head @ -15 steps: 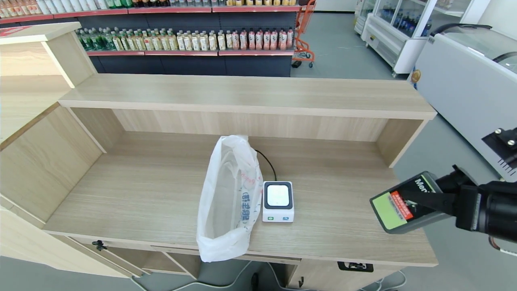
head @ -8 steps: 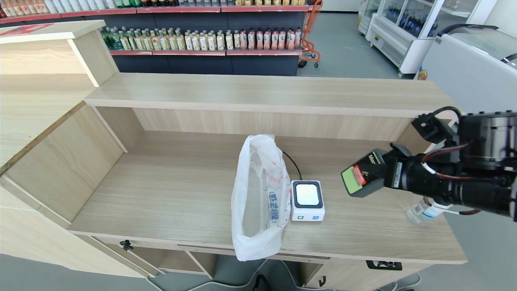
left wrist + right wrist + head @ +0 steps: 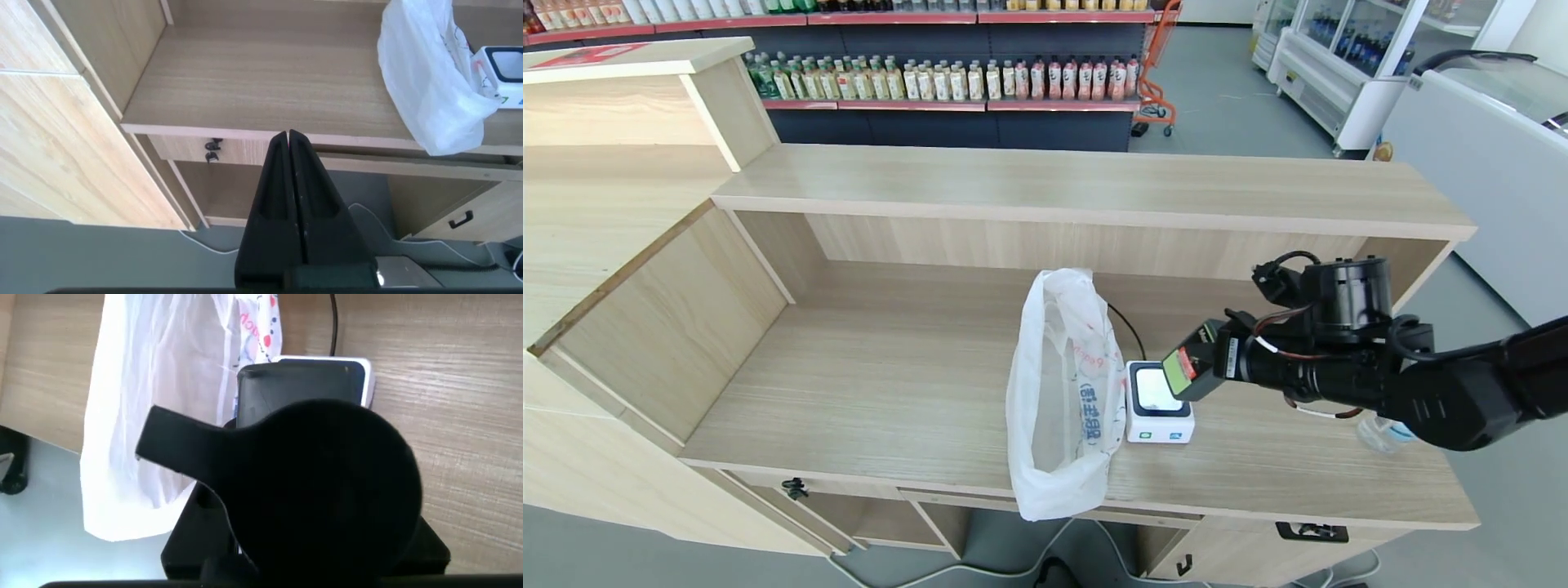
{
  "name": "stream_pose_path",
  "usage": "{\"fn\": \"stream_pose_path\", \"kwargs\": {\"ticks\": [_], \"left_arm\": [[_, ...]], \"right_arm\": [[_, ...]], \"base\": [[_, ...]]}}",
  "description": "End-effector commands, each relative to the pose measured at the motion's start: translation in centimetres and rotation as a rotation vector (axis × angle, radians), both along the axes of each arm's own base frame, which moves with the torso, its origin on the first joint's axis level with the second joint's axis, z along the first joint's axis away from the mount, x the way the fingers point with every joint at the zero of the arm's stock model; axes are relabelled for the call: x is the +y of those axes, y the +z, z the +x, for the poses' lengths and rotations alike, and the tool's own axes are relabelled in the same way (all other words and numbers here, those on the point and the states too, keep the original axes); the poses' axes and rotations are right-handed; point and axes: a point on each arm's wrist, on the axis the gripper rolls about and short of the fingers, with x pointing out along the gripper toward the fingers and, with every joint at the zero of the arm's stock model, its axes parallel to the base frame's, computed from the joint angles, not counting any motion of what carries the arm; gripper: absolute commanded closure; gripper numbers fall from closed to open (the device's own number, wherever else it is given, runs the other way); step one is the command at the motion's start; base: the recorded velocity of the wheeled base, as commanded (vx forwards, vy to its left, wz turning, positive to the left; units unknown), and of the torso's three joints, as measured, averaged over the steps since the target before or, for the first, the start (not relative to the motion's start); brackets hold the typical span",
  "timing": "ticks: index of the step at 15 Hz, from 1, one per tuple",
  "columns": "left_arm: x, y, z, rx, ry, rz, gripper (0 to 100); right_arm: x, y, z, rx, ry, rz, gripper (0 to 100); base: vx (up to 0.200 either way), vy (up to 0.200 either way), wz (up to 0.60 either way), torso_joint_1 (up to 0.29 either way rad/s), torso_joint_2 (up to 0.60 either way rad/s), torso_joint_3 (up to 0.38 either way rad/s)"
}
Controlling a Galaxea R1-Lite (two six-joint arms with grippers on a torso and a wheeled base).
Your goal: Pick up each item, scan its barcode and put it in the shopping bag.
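Right gripper (image 3: 1207,361) clamps boxy item (image 3: 1181,374) above square scanner (image 3: 1158,427).

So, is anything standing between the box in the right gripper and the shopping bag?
Nothing visible does. The right gripper holds the box above the scanner, and the shopping bag stands just beside the scanner on the counter, its mouth open.

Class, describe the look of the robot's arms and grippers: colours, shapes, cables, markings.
The right arm is black, built of thick rounded segments with a cylindrical wrist, thin red and black cables and a white label. The left gripper has two black, tapering fingers.
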Motion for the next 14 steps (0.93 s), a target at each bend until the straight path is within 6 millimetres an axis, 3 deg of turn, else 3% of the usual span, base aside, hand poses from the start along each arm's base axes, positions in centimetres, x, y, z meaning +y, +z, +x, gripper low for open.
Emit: {"fn": "stream_pose_path", "kwargs": {"ticks": [1, 6, 14], "left_arm": [[0.0, 0.0, 0.0, 0.000, 0.001, 0.000, 100], [0.0, 0.0, 0.0, -0.001, 0.001, 0.000, 100], [0.0, 0.0, 0.0, 0.000, 0.001, 0.000, 100]], "right_arm": [[0.3, -2.0, 1.2, 0.041, -0.002, -0.014, 100], [1.1, -2.9, 3.2, 0.038, 0.001, -0.010, 100], [5.0, -4.6, 5.1, 0.049, 0.057, 0.016, 100]], "base": [[0.000, 0.000, 0.00, 0.000, 0.00, 0.000], [0.000, 0.000, 0.00, 0.000, 0.00, 0.000], [0.000, 0.000, 0.00, 0.000, 0.00, 0.000]]}}
